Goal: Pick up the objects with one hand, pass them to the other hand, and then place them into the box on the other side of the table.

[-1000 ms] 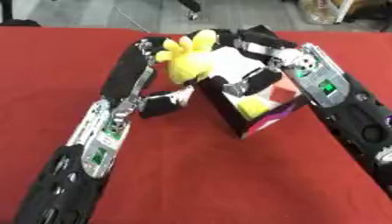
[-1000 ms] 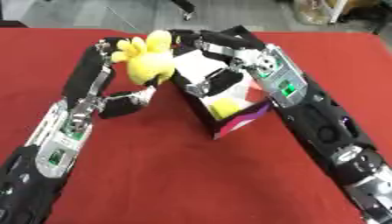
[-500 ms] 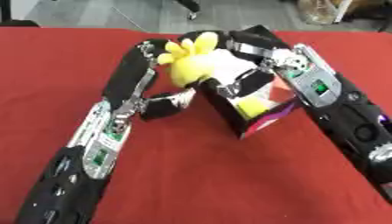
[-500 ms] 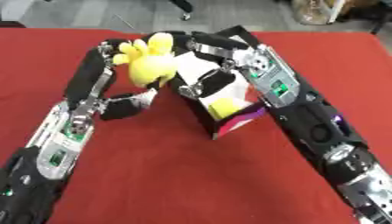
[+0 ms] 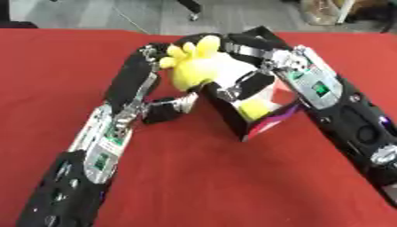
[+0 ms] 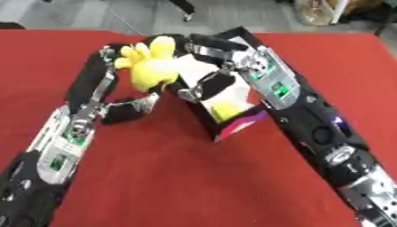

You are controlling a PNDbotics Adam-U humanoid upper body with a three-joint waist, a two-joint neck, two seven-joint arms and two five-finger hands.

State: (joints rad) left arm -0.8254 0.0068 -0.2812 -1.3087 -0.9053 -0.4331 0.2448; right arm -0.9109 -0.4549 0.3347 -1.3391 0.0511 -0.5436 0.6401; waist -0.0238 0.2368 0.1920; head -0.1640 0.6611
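— Where's the toy now?

— The yellow plush toy [image 5: 198,66] sits at the box [image 5: 260,119] rim. My left hand curls on its soft, light body; my right hand looks spread open, though it's blurred.

— Best hold?

— The squashy middle, probably.

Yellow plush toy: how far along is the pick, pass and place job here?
Midway. The yellow plush toy is off the red table, up at the far left corner of the box, with both hands at it. The left hand has its fingers at the toy's lower side; the right hand is partly hidden behind the toy. Something yellow already lies in the box. Still left: lowering and releasing the toy inside.
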